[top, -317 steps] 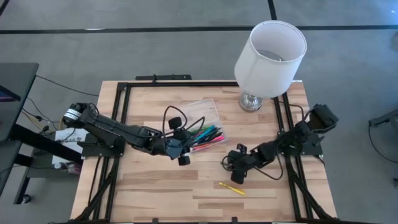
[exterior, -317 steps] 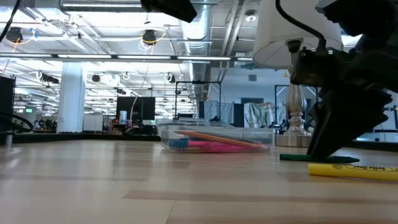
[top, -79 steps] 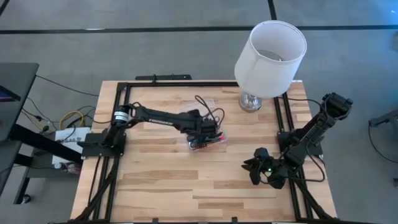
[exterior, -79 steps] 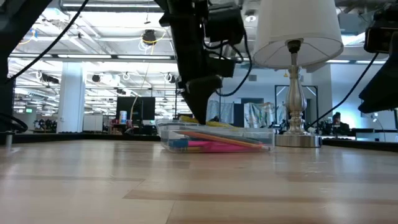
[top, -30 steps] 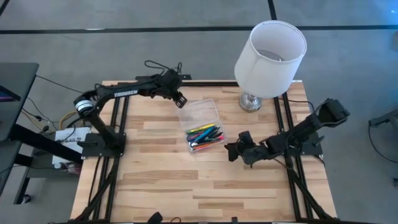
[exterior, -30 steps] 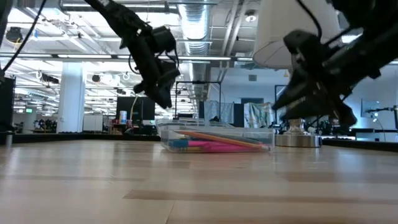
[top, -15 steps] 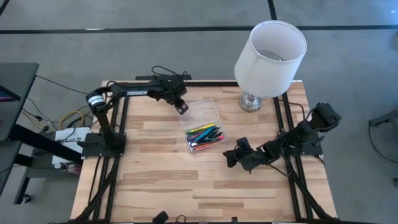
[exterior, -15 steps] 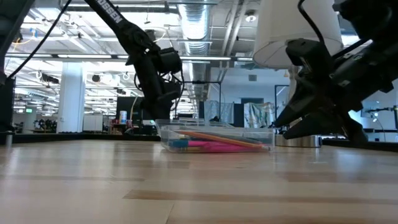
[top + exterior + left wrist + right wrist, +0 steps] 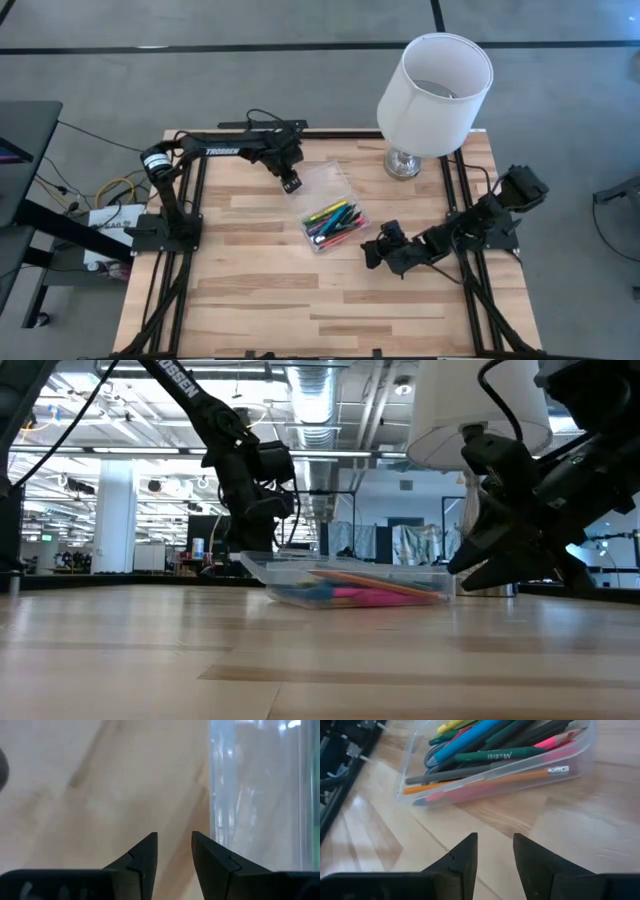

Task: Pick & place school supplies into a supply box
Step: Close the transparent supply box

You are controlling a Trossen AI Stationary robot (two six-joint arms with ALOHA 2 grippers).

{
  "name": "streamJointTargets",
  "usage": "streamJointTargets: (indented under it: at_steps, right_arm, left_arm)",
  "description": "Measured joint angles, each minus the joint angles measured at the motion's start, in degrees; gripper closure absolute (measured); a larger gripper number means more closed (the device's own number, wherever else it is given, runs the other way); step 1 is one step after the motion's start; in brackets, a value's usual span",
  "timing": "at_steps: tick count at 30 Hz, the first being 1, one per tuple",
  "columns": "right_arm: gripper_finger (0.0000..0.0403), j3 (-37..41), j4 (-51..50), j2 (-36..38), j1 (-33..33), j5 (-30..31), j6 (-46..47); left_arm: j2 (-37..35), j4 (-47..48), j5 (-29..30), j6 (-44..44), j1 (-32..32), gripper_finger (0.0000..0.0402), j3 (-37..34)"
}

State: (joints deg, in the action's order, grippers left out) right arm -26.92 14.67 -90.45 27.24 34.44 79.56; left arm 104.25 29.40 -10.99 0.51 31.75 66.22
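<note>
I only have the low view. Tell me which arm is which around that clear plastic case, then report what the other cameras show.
Observer: From above, the left gripper is at the far left corner of the clear shallow plastic supply box. The right gripper sits off its near right end, apart from it.
Operator: Give me the left fingers.
Observer: Its wrist view shows them open over the bare wooden table, with the box wall beside them, not between them.
Operator: Now the right.
Observer: Open and empty, facing the box's long side, where an orange pencil lies against the wall.
</note>
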Motion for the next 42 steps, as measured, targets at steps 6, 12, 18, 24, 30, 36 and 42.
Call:
streamJointTargets:
  at_steps: [6, 12, 18, 24, 30, 36, 42]
  right_arm:
    - [0.0286, 0.0, -3.7, 0.0, 0.0, 0.1, 0.0]
    - [0.0286, 0.0, -7.2, 0.0, -0.1, 0.1, -4.8]
    - [0.0286, 0.0, -7.0, 0.0, 0.0, -0.3, -20.3]
    - [0.0286, 0.0, -7.4, 0.0, -0.3, -1.6, -30.5]
    - [0.0286, 0.0, -7.4, 0.0, -1.5, -2.9, -35.5]
    - [0.0286, 0.0, -6.8, 0.0, -4.6, -6.5, -38.0]
    - [0.0286, -0.1, -6.3, 0.0, -6.3, -7.7, -39.1]
  left_arm:
    - [0.0, 4.3, -0.1, 1.5, -3.0, 0.0288, 0.0]
    - [0.0, 4.8, -1.0, 1.9, -6.6, 0.0288, 0.0]
    - [0.0, 5.3, -1.0, 1.9, -9.5, 0.0297, 0.0]
    - [-0.1, 5.7, -0.7, 1.9, -9.3, 0.0319, 0.0]
    - [-0.1, 4.5, -1.9, 2.7, -7.7, 0.0327, 0.0]
    - [-0.1, -0.1, -6.3, 3.2, -6.6, 0.0324, 0.0]
    - [-0.1, -0.7, -8.0, 3.3, -6.8, 0.0324, 0.0]
